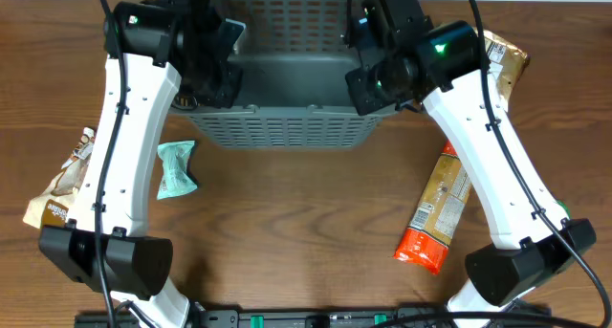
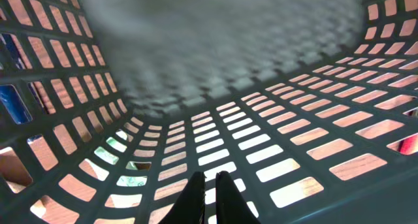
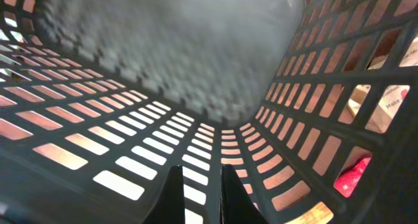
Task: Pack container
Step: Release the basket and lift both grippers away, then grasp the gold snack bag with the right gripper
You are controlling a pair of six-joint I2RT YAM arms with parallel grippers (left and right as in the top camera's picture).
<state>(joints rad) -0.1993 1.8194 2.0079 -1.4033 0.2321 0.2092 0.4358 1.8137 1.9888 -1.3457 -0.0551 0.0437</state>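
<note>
The container (image 1: 287, 127) is a grey-blue lattice basket at the back centre of the table, and its floor shows bare. My left gripper (image 1: 222, 79) is at the basket's left side. In the left wrist view its fingers (image 2: 209, 185) are shut with nothing between them and point along the inner lattice wall (image 2: 274, 139). My right gripper (image 1: 371, 79) is at the basket's right side. In the right wrist view its fingers (image 3: 201, 185) stand a narrow gap apart, empty, over the inner wall (image 3: 150, 119).
A teal packet (image 1: 176, 170) lies left of the basket's front. A brown and white bag (image 1: 67, 180) lies at the far left. An orange and red bag (image 1: 438, 208) lies at the right, a brown bag (image 1: 505, 60) at the back right. A blue packet (image 1: 232, 30) shows behind the left arm.
</note>
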